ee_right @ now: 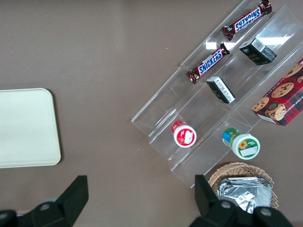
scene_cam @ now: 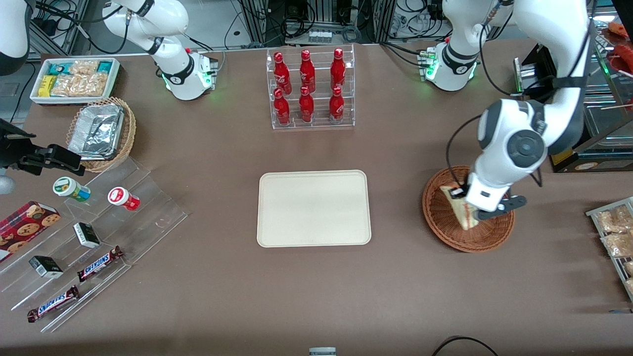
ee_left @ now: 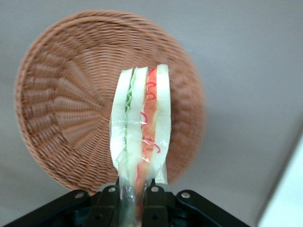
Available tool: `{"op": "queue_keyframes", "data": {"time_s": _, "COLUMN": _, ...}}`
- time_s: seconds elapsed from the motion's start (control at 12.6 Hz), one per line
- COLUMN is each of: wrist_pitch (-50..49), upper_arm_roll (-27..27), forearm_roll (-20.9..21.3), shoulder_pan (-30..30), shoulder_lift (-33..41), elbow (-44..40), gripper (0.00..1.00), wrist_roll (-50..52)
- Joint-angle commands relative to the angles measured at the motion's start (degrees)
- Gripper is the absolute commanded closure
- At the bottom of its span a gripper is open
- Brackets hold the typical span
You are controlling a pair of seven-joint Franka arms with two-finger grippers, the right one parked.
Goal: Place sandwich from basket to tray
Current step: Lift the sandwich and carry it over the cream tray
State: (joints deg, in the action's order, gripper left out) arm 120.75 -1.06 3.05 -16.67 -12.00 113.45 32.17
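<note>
The gripper [scene_cam: 470, 210] hangs over the basket [scene_cam: 440, 217] at the working arm's end of the table, its fingers [ee_left: 110, 196] closed on the sandwich [scene_cam: 457, 205]. The wrist view shows the sandwich [ee_left: 141, 127] pinched at one end and lifted clear of the basket [ee_left: 61, 109]: pale bread slices standing on edge, a green layer and a red layer between them, all under clear wrap. The table [scene_cam: 316, 287] is brown. The tray [scene_cam: 313, 208], cream with rounded corners and a low rim, lies flat near the table's middle, beside the basket and well apart from it, with nothing on it. A clear rack [scene_cam: 311, 89], farther from the front camera than the tray, holds six red bottles [scene_cam: 306, 69] in two rows. Toward the parked arm's end, a white bin [scene_cam: 74, 79] holds snack packets, a tan wicker basket [scene_cam: 126, 133] holds foil containers [scene_cam: 96, 129], and a clear stepped stand [scene_cam: 148, 207] carries two small tubs [scene_cam: 123, 198], small dark boxes [scene_cam: 86, 235] and Snickers bars [scene_cam: 99, 263]. A cookie box [scene_cam: 24, 227] lies at the stand's outer edge.
</note>
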Motion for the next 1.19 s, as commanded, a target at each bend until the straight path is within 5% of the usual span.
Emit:
{"op": "queue_keyframes", "data": {"time_s": 0.0, "wrist_pitch": -1.57, "upper_arm_roll": -0.52, "forearm_roll": 0.47, "shoulder_pan": -6.51, "shoulder_lift": -1.69, "elbow": -3.75, "gripper": 1.0, "wrist_roll": 1.06}}
{"op": "queue_keyframes", "data": {"time_s": 0.4, "wrist_pitch": -1.66, "upper_arm_roll": -0.52, "forearm_roll": 0.2, "shoulder_pan": -16.72, "shoulder_lift": -11.79, "elbow": -14.55, "gripper": 1.0, "wrist_roll": 1.67}}
{"op": "queue_keyframes", "data": {"time_s": 1.11, "wrist_pitch": -4.73, "upper_arm_roll": 1.31, "forearm_roll": 0.11, "shoulder_pan": -22.62, "shoulder_lift": -28.15, "elbow": -33.37, "gripper": 1.0, "wrist_roll": 7.03}}
